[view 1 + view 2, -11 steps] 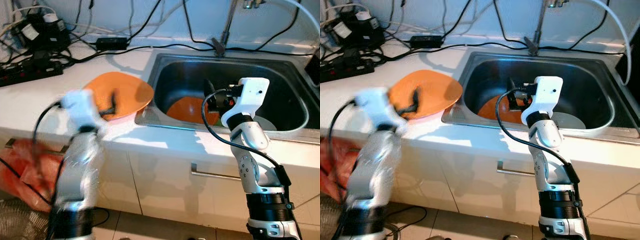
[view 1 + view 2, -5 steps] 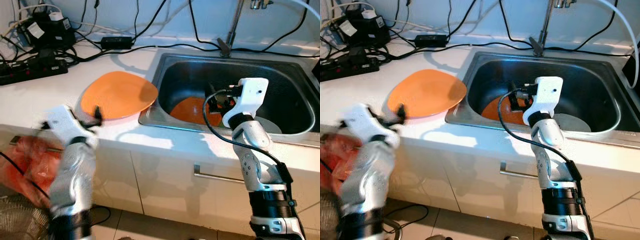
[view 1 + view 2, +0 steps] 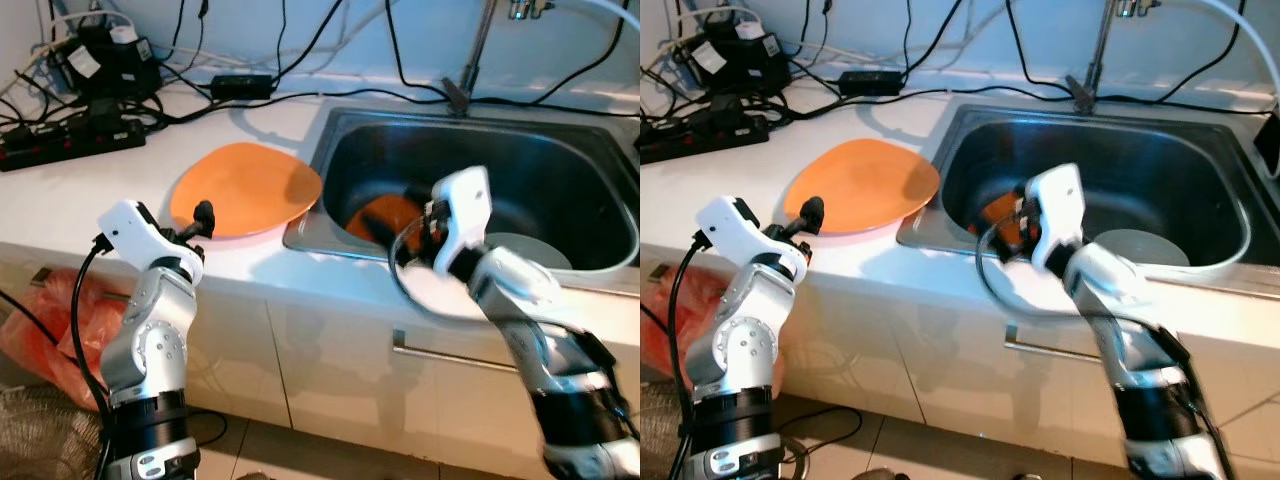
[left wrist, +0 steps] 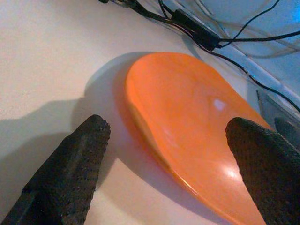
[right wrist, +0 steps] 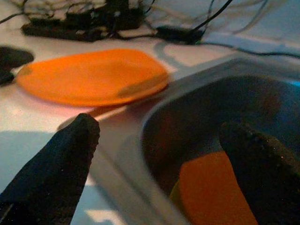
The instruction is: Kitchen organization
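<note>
An orange plate [image 3: 245, 188] lies on the white counter [image 3: 90, 205], its right rim over the edge of the steel sink [image 3: 560, 170]. My left gripper [image 3: 200, 225] hovers at the plate's front left edge, open, with the plate [image 4: 187, 122] lying ahead of its fingers [image 4: 70, 173]. A second orange plate [image 3: 385, 213] rests in the sink, beside a grey dish [image 3: 530, 250]. My right gripper [image 3: 425, 225] is blurred above the sink's front left part, open and empty. Its wrist view looks past the sink's corner at both orange plates [image 5: 93, 75] [image 5: 211, 197].
Power strips and tangled black cables [image 3: 75, 140] crowd the counter's back left. A faucet [image 3: 470, 60] rises behind the sink. A red bag [image 3: 50, 320] hangs below the counter at the left. White cabinet fronts with a handle [image 3: 450, 355] are underneath.
My left arm has drawn back from over the plate to its front left edge and come to rest. My right arm has swung left across the sink and is blurred.
</note>
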Robot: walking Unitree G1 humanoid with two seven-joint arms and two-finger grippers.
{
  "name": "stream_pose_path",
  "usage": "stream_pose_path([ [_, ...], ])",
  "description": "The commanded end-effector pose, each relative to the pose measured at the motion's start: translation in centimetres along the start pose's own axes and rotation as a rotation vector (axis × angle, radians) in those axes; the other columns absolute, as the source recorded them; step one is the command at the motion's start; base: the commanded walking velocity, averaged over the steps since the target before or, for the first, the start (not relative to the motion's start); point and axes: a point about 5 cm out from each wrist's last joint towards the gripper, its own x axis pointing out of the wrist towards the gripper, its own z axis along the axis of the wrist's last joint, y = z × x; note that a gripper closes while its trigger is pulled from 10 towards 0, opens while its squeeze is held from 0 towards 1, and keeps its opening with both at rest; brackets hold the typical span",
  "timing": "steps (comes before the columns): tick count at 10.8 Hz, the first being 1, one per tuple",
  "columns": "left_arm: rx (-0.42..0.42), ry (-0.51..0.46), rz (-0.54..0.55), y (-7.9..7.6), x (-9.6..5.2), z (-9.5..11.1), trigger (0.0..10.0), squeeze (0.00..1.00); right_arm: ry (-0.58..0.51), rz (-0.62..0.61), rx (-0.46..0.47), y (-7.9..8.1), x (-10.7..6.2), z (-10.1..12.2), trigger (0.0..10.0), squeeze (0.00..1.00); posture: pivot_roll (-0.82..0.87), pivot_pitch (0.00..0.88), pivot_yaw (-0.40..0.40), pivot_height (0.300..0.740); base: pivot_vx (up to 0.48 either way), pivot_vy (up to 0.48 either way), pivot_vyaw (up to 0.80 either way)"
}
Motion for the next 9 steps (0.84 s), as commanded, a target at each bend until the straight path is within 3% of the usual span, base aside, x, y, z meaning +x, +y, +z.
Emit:
stream_pose_path([
  [1, -0.021, 0.059, 0.036, 0.6, 0.2, -0.9, 10.0, 0.00, -0.007, 0.034, -0.009, 0.1, -0.3, 0.5, 10.0, 0.00, 0.05, 0.047, 0.082, 0.740, 0.000, 0.000, 0.00],
  [2, -0.082, 0.145, 0.027, 0.5, 0.4, -1.7, 10.0, 0.00, 0.008, 0.049, -0.025, -0.1, -0.6, 0.7, 10.0, 0.00, 0.05, 0.051, 0.086, 0.740, 0.000, 0.000, 0.00],
  [3, -0.082, 0.189, 0.021, 0.4, 0.5, -2.2, 10.0, 0.00, 0.010, 0.048, -0.025, -0.2, -0.6, 0.7, 10.0, 0.00, 0.05, 0.053, 0.087, 0.740, 0.000, 0.000, 0.00],
  [5, -0.161, 0.304, -0.030, -0.3, 0.9, -3.0, 10.0, 0.00, 0.017, 0.085, -0.056, 0.0, -0.5, 0.9, 10.0, 0.00, 0.05, 0.057, 0.094, 0.740, 0.000, 0.000, 0.00],
  [6, -0.185, 0.339, -0.052, -0.5, 1.0, -3.0, 7.3, 0.00, 0.024, 0.116, -0.076, 0.1, -0.5, 1.1, 10.0, 0.00, 0.05, 0.060, 0.096, 0.740, 0.000, 0.000, 0.00],
  [7, -0.209, 0.382, -0.053, -0.3, 1.1, -3.1, 2.3, 0.00, 0.027, 0.148, -0.094, 0.2, -0.7, 1.4, 10.0, 0.00, 0.05, 0.062, 0.096, 0.740, 0.000, 0.000, 0.00],
  [8, -0.203, 0.388, -0.054, 0.0, 1.7, -2.6, 0.0, 0.00, 0.022, 0.151, -0.106, 0.0, -0.7, 1.8, 10.0, 0.00, 0.04, 0.063, 0.097, 0.740, 0.000, 0.000, 0.00],
  [9, -0.226, 0.377, -0.046, 0.0, 2.3, -2.0, 0.0, 0.00, 0.020, 0.148, -0.110, -0.2, -0.8, 1.9, 10.0, 0.00, 0.04, 0.063, 0.099, 0.740, 0.000, 0.000, 0.00],
])
